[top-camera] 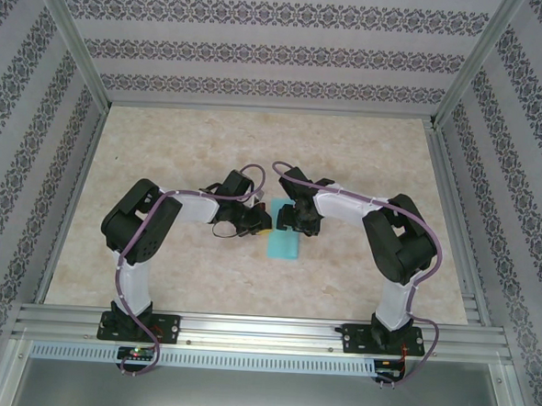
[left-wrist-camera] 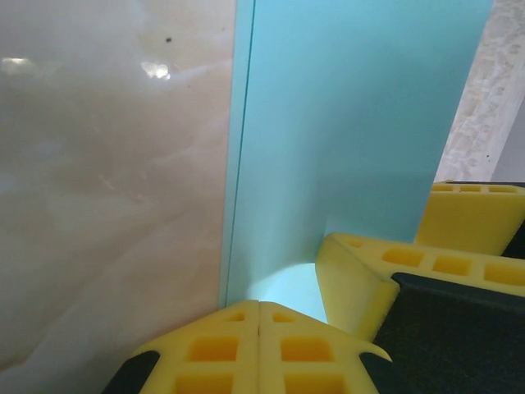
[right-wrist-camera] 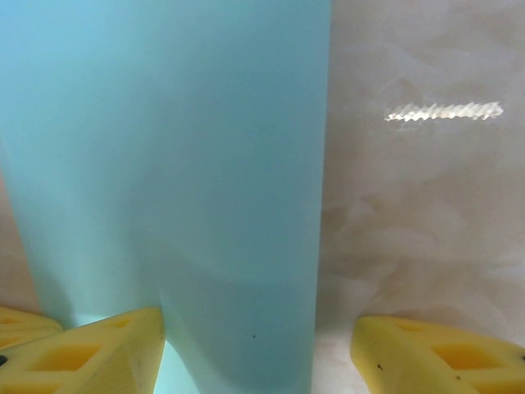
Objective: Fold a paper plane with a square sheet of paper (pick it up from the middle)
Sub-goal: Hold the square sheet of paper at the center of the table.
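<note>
The paper [top-camera: 281, 247] lies flat on the table [top-camera: 163, 160] at the centre of the top view, between the two grippers. It appears as a narrow light-blue strip, long axis running up and down the frame. In the left wrist view a second edge runs parallel to and just inside its left edge, indicating two layers. The left gripper [top-camera: 259, 225] sits at the left side of the strip. Its jaws are clenched: in the left wrist view the two yellow fingers [left-wrist-camera: 221, 353] meet with no gap at the bottom centre of the frame, tips at the paper's lower-left edge. Whether any paper is pinched between them cannot be told. The right gripper [top-camera: 293, 221] sits at the upper right side of the strip, close to the left gripper. Its jaws are released and stand well apart. In the right wrist view one finger [right-wrist-camera: 98, 353] rests over the paper at lower left, and the other is over bare table at lower right, just beside the paper's right edge.
</note>
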Available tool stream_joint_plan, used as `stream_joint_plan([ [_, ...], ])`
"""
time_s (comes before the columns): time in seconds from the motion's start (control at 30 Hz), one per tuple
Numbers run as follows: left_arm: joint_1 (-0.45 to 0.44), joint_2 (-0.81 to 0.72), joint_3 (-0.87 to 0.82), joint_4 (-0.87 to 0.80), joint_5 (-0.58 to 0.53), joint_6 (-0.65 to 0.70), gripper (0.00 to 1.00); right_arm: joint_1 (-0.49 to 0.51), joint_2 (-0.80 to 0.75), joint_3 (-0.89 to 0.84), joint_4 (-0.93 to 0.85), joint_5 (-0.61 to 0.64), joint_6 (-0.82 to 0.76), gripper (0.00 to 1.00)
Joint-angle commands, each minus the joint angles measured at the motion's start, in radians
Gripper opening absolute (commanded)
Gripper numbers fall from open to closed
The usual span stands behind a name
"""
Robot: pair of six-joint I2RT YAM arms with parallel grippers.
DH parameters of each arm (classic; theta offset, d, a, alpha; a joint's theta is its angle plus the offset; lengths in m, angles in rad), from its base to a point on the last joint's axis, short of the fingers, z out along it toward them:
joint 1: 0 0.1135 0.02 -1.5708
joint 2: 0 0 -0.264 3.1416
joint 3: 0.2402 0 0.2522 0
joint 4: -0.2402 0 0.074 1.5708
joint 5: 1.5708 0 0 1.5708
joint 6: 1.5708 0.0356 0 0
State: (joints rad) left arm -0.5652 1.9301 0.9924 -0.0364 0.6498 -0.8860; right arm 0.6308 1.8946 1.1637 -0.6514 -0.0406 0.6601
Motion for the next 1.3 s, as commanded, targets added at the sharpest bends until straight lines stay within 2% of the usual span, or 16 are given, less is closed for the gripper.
stream_joint_plan([
  [0.0,-0.005,-0.014,0.014,0.050,0.010,-0.008,0.02,0.024,0.153,-0.068,0.099,-0.056,-0.004,0.67],
  [0.5,-0.005,0.012,0.026,0.005,-0.003,0.010,0.01,0.023,0.161,-0.064,0.098,-0.056,-0.007,0.66],
  [0.73,-0.006,0.030,0.065,-0.151,-0.069,0.069,0.00,0.024,0.142,-0.062,0.096,-0.051,-0.007,0.66],
  [1.0,-0.013,0.056,0.073,-0.217,-0.098,0.100,0.00,0.022,0.050,-0.058,0.098,-0.051,-0.006,0.66],
  [1.27,-0.024,0.073,0.091,-0.316,-0.176,0.133,0.00,-0.007,-0.171,-0.081,0.093,-0.039,0.013,0.67],
])
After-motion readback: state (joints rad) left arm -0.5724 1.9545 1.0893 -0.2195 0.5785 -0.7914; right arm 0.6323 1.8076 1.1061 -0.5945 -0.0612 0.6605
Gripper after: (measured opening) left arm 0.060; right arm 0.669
